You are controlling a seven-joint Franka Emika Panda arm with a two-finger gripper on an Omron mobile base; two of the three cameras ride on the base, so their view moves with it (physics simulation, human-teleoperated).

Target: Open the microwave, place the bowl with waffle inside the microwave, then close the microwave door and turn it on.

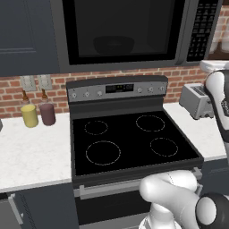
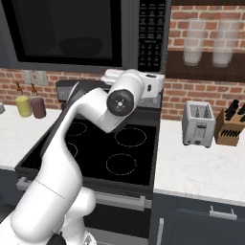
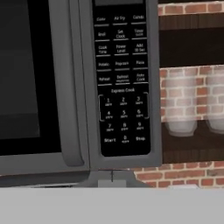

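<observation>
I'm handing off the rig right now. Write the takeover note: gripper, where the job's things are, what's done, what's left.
Gripper: shut, holding nothing, hand aimed at the microwave's keypad.
Microwave: above the stove.
Microwave door: closed.
Bowl with waffle: a dark bowl shows dimly through the window, inside; the waffle itself is too dark to tell.
Done: bowl loaded, door shut.
Left: press the start button on the keypad's bottom row to turn it on.

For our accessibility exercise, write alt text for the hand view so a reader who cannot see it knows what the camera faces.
A close view of the microwave's keypad panel, rows of small labelled buttons with Start and Stop at the bottom. To its left is the closed microwave door with its black window; to its right, a brick wall with dark shelves holding two glass jars.
</observation>
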